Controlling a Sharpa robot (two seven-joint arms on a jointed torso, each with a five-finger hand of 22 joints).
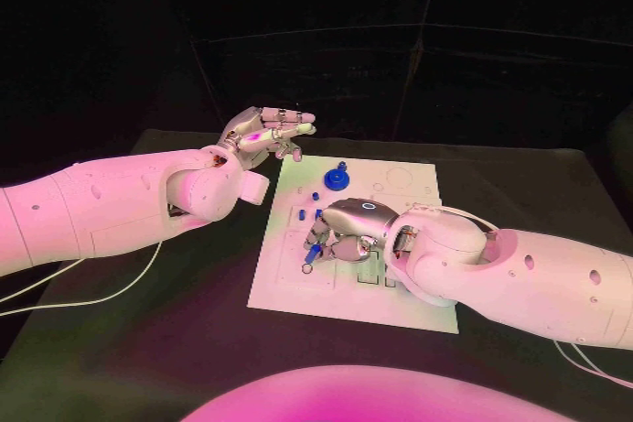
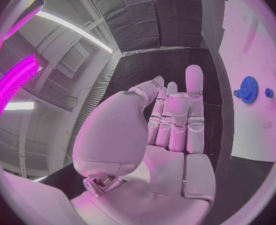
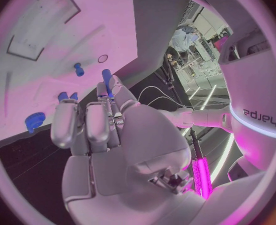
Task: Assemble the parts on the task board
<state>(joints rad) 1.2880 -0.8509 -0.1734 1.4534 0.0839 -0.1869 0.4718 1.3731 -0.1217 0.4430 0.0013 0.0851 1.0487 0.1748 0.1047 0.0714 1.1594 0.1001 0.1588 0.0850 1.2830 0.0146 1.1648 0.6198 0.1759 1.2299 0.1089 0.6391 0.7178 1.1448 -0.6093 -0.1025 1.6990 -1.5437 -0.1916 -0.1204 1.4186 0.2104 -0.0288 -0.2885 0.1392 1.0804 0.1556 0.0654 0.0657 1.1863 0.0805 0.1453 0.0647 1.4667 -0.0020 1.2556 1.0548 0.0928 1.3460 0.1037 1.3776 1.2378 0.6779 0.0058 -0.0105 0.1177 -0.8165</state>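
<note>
The white task board (image 1: 396, 189) lies in the middle of the black table. A blue gear (image 1: 337, 177) stands on its far part, with small blue parts (image 1: 316, 196) just nearer. My right hand (image 1: 346, 234) hovers high over the board's left middle and pinches a slim blue peg (image 1: 313, 253) at its fingertips; the peg (image 3: 106, 80) sticks out past the fingers toward the board (image 3: 44, 20). My left hand (image 1: 271, 129) is raised beyond the board's far left corner, fingers stretched out and holding nothing. From the left wrist, the hand (image 2: 175, 120) and the gear (image 2: 247, 89) are both visible.
Recessed slots (image 1: 370, 275) lie in the board's near half, partly under my right wrist. A round hole (image 3: 102, 58) and a short blue peg (image 3: 79, 69) sit on the board ahead of the right hand. White cables (image 1: 80, 298) trail off the table's left side.
</note>
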